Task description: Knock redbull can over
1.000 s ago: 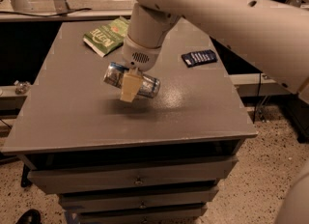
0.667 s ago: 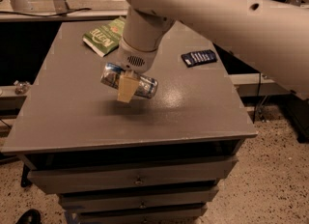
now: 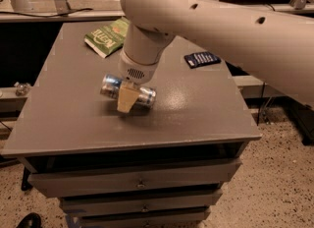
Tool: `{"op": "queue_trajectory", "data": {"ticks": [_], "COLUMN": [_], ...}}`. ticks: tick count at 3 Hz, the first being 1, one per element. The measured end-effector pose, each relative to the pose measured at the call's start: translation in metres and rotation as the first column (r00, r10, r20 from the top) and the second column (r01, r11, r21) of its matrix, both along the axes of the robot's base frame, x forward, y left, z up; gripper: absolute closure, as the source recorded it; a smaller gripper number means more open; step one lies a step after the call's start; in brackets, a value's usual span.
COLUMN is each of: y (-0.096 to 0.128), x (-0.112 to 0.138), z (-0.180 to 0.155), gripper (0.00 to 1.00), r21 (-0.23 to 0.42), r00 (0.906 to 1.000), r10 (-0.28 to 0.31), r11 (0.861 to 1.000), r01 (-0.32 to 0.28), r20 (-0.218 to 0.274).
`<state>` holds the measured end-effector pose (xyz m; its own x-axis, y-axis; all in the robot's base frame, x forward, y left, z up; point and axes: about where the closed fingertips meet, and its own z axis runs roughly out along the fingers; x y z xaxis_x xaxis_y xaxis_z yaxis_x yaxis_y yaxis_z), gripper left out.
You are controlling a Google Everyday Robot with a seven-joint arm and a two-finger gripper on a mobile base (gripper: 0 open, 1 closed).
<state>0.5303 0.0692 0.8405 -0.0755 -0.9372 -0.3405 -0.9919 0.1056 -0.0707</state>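
Note:
The redbull can (image 3: 143, 96), silver and blue, lies on its side across the middle of the grey table (image 3: 73, 124), its silver top pointing left. My gripper (image 3: 125, 101) comes down from the big white arm (image 3: 147, 40) right over it. One tan finger (image 3: 125, 99) crosses the front of the can's middle; the other is hidden behind the can. The gripper is opening around the can, with the can low at the tabletop.
A green snack bag (image 3: 107, 36) lies at the table's back left. A dark flat packet (image 3: 201, 59) lies at the back right. Drawers sit under the tabletop. The table's front edge is near the can.
The gripper has opened, and the sideways can has moved slightly left and down toward the tabletop. The bag and the dark packet have not moved.

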Motion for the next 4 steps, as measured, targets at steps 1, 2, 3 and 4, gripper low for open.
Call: {"op": "queue_trajectory", "data": {"ticks": [1,2,3,4], "y": [-0.003,-0.004,-0.012,-0.034], "x": [-0.006,-0.007,-0.007,-0.01], "z": [-0.009,-0.009,-0.003,0.021], "gripper": [0.0,0.0,0.0,0.0], "r21": [-0.006,-0.008,0.064,0.223], "r00": [0.9998,0.9997,0.9978,0.9869], "r10": [-0.017,-0.019,-0.067,-0.157], "r11": [1.0,1.0,0.996,0.964], "r01": [0.017,0.019,0.067,0.146], "r20": [-0.01,-0.012,-0.002,0.034]}}
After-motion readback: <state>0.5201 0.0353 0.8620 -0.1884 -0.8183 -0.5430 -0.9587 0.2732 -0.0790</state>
